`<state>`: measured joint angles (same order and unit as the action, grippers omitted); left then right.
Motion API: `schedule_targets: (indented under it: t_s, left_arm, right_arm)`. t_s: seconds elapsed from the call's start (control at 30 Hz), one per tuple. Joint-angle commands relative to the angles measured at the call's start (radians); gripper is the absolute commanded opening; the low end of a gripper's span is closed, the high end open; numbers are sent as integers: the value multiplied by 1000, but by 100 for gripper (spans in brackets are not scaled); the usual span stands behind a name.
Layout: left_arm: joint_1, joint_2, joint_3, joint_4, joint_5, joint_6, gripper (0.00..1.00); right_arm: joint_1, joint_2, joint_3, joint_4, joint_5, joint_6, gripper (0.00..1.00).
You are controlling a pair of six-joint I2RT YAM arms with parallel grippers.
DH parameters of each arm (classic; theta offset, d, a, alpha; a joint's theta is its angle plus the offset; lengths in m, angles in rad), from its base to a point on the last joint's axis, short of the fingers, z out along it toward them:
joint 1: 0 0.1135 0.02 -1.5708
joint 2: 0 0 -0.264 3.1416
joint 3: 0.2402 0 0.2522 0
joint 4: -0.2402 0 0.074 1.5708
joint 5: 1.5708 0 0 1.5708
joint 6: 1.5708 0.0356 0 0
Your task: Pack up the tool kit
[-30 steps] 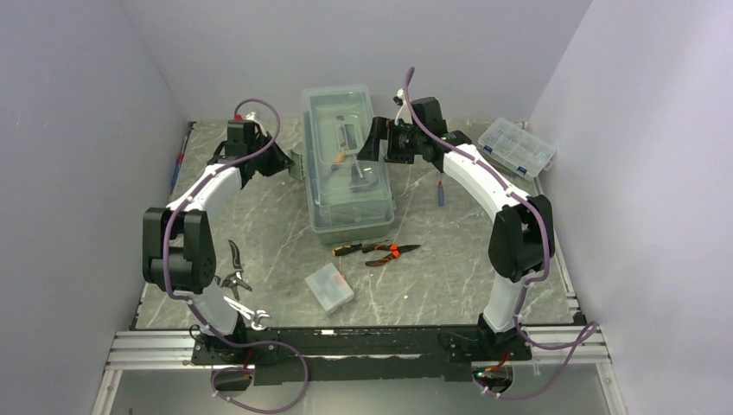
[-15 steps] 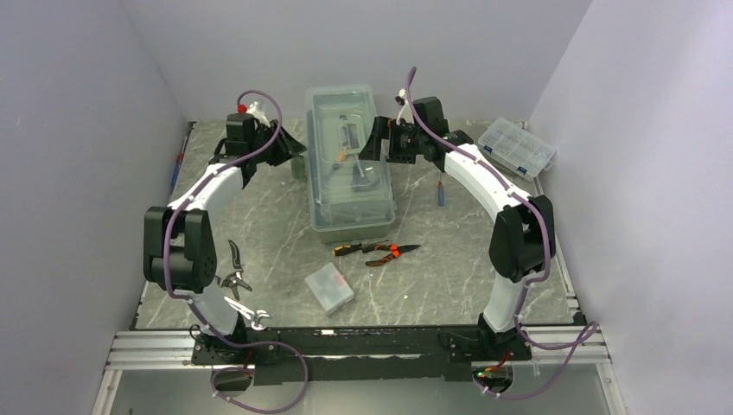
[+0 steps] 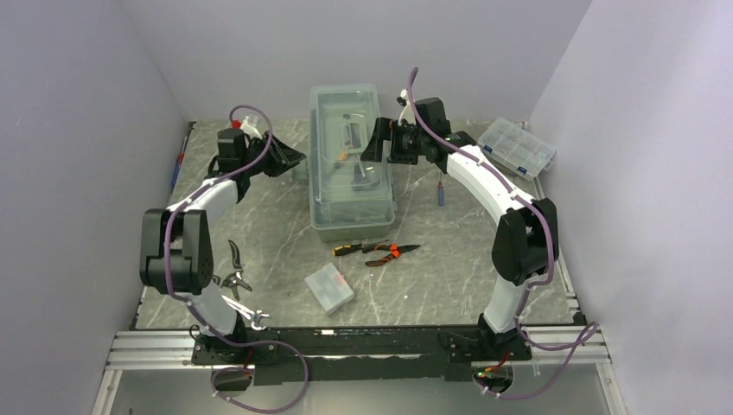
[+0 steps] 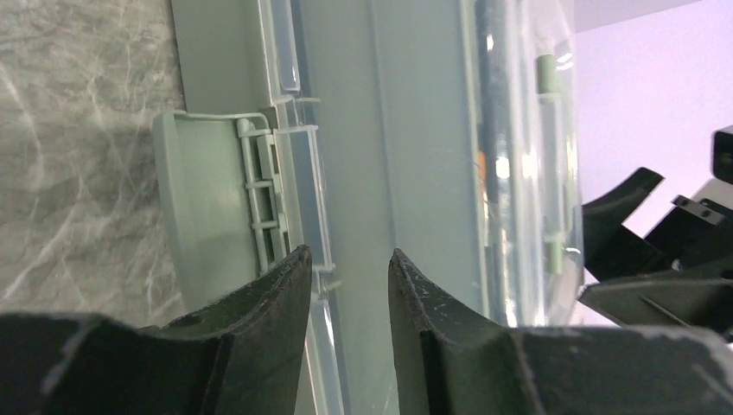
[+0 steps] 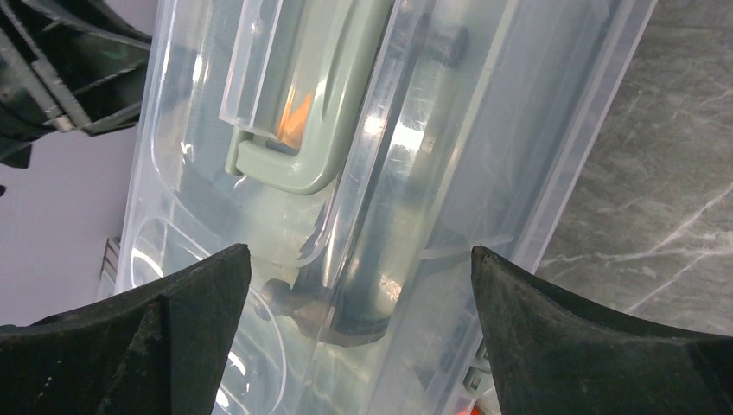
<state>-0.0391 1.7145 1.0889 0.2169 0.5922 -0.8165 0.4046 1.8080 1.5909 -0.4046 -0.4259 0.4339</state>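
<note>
grey marbled counter (image 3: 259, 216) between pale walls carries the tool kit (image 3: 350, 164), which lies lengthwise at the far middle with its clear lid (image 5: 484, 130) down. left gripper (image 4: 346, 259) sits at the kit's left side, just by the green latch (image 4: 216, 207), jaws a little apart with nothing between them. right gripper (image 5: 359, 259) hangs over the kit's right side, jaws spread wide across the lid and touching nothing that i can see. pliers (image 3: 380, 251) and a small case (image 3: 329, 289) lie on the near side of the kit, apart from it.

the kit looks like hard, stiff plastic: it should not crush, but the lid is smooth and glossy, so pads would likely slip on it, and its thin wall may flex. it is bulky, and with tools showing inside it is probably not light. the body seems too broad to pinch. the green handle (image 5: 294, 121) set in the lid looks the best hold, the side rim or latch second. whether the latch is fastened i cannot tell.
</note>
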Motion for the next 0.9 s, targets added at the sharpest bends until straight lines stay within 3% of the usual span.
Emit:
schedule_targets:
  t_s: [0.0, 0.2, 0.33, 0.4, 0.47, 0.63, 0.77, 0.87]
  left_arm:
    - [68, -117, -36, 26, 29, 14, 43]
    - [118, -91, -106, 64, 42, -42, 44]
    - [141, -28, -153, 143, 83, -126, 58]
    - [150, 0, -176, 202, 95, -172, 60]
    - [157, 43, -193, 265, 111, -215, 54]
    - [163, 135, -234, 400, 125, -297, 22]
    - [163, 164, -239, 394, 98, -281, 0]
    - [149, 213, -209, 408, 113, -302, 0]
  right_arm:
    - [2, -53, -8, -1, -8, -20, 99]
    - [-3, -52, 5, -11, -12, -25, 99]
    - [-4, -55, 16, -19, -12, -27, 99]
    - [-6, -55, 18, -22, -13, -28, 99]
    - [-4, -56, 21, -23, -15, -29, 99]
    - [-4, -57, 27, -25, -16, -29, 99]
    - [-4, -55, 35, -34, -14, -35, 99]
    - [-4, -48, 34, -33, -14, -35, 99]
